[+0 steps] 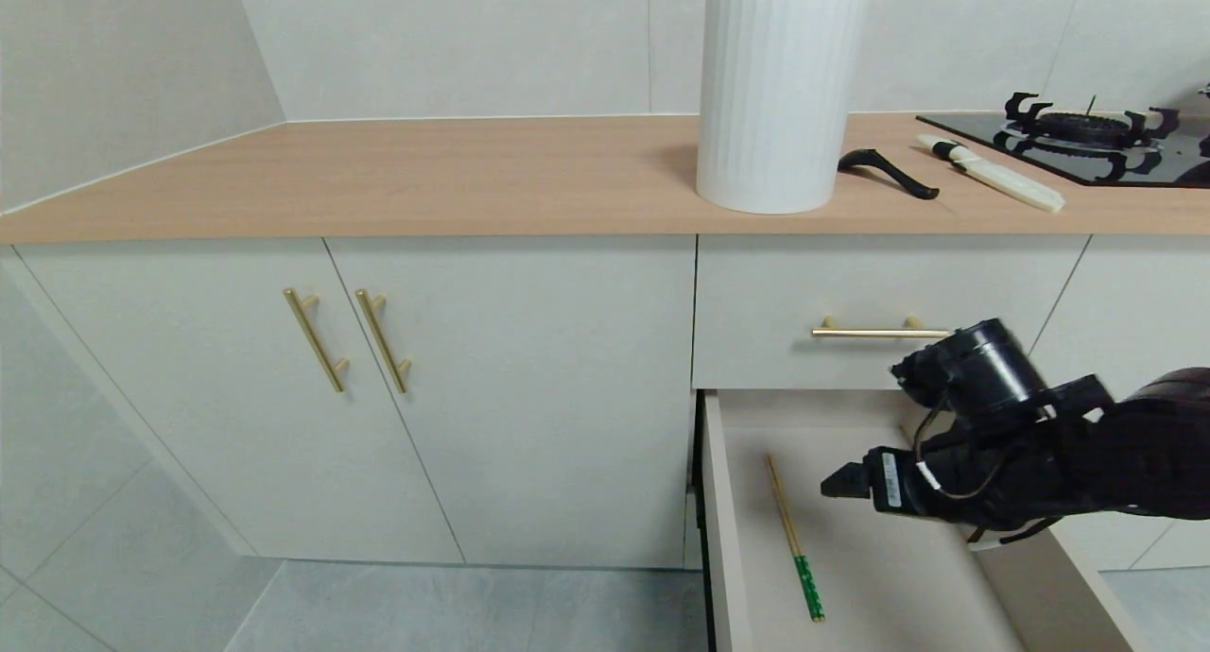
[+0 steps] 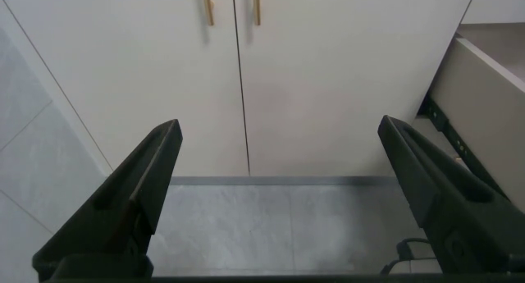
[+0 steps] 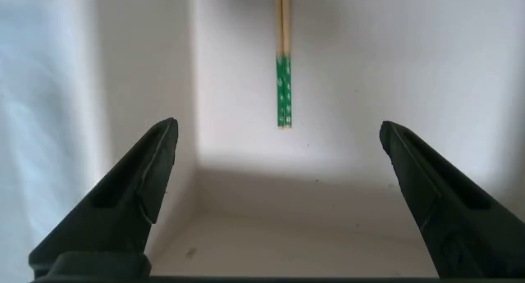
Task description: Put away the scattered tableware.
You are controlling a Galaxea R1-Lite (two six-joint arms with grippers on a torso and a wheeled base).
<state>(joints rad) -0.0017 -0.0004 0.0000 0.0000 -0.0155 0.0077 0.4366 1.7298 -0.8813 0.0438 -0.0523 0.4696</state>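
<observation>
The right gripper is held over the open drawer with its fingers spread wide and empty. A pair of green-ended chopsticks is seen lying on the drawer floor, just ahead of them. The left gripper is likewise held open, with closed cabinet doors beyond its fingers.

Wood chopsticks, matt drawer, brass handles.

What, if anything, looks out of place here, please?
Two utensils lie loose and askew on the counter beside the white container: a black-handled tool and a cream-coloured utensil. The chopsticks lie slanted in the open drawer. Nothing looks spilled or damaged.
</observation>
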